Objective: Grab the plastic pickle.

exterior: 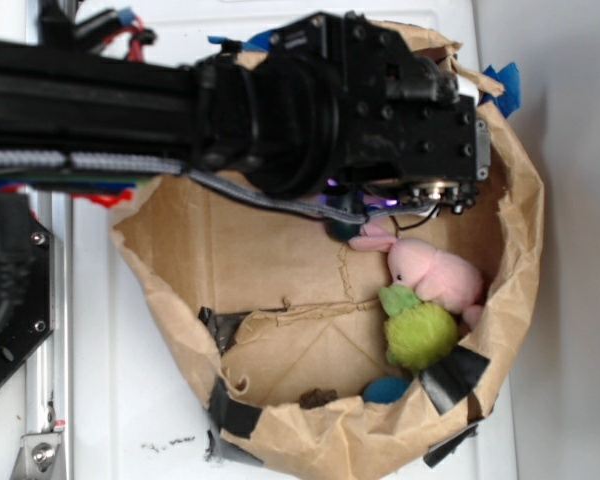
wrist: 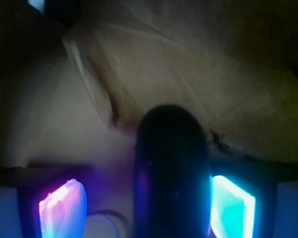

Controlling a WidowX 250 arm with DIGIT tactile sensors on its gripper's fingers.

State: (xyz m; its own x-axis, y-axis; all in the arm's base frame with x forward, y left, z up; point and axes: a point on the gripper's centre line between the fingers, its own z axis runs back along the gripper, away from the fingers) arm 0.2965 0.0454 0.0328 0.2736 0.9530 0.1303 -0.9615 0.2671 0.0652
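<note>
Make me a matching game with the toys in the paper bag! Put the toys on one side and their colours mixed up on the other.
Toys:
1. plush bunny
2. fuzzy ball
3. plastic pickle
4. small rounded toy at the bag's edge

Colours:
A. dark green
B. blue
C. pink
D. yellow-green

Pairs: 1-C, 2-D, 3-A, 4-B.

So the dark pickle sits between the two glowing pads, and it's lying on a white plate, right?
Not a plate. The wrist view shows the pickle between the pads, but it lies on brown paper, the bag's inside, as the exterior view confirms.
</note>
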